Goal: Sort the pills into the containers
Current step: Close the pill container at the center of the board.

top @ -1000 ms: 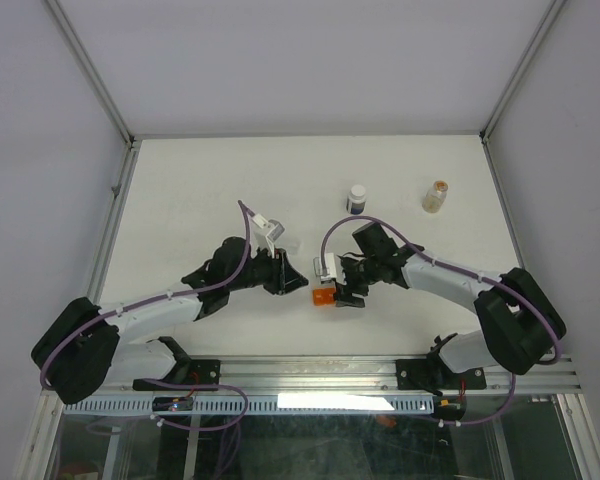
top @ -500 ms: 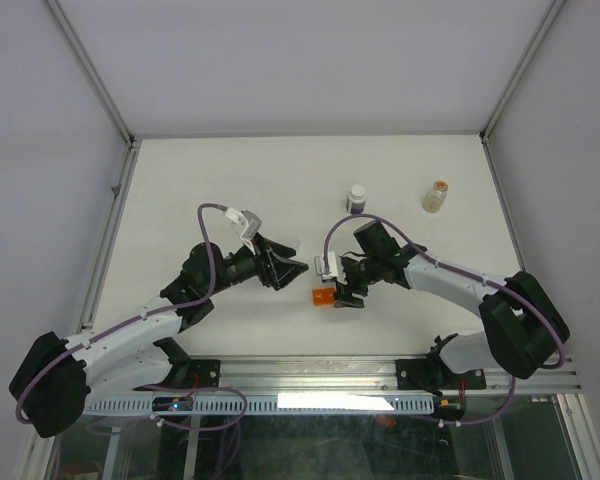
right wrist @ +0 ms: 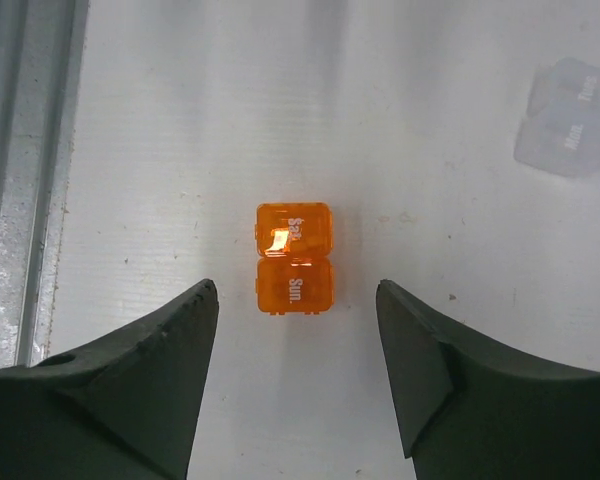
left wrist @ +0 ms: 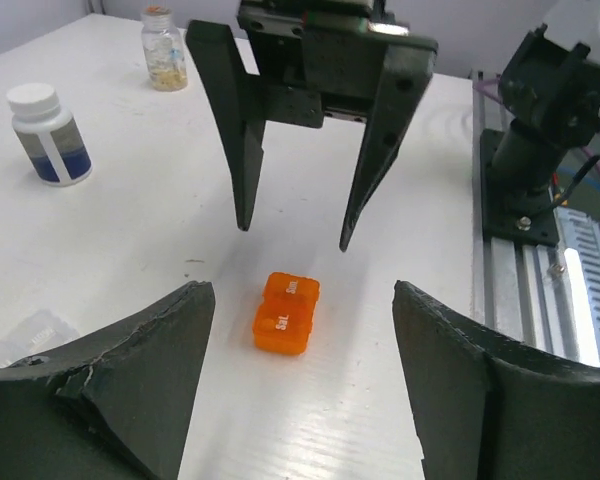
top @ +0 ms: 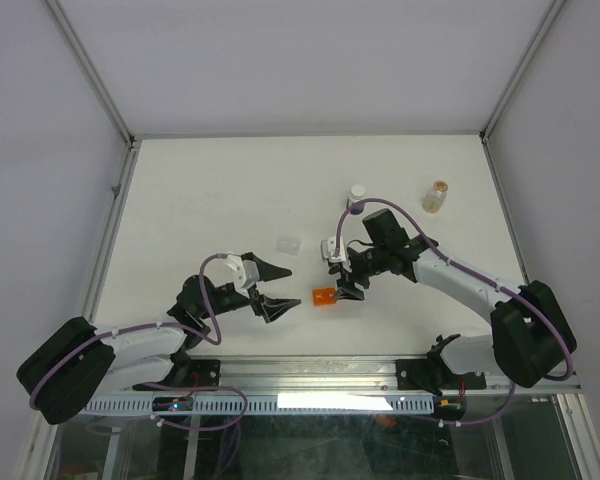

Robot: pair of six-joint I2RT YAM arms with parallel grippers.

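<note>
Both grippers are released over the white bench. The right gripper hangs with its fingers spread just above the orange pill box, which lies on the bench. The left gripper, empty, points at that box from nearby. A clear pill box lies a little farther back. Beyond stand the white bottle and the clear vial, with tan pills inside the vial.
</note>
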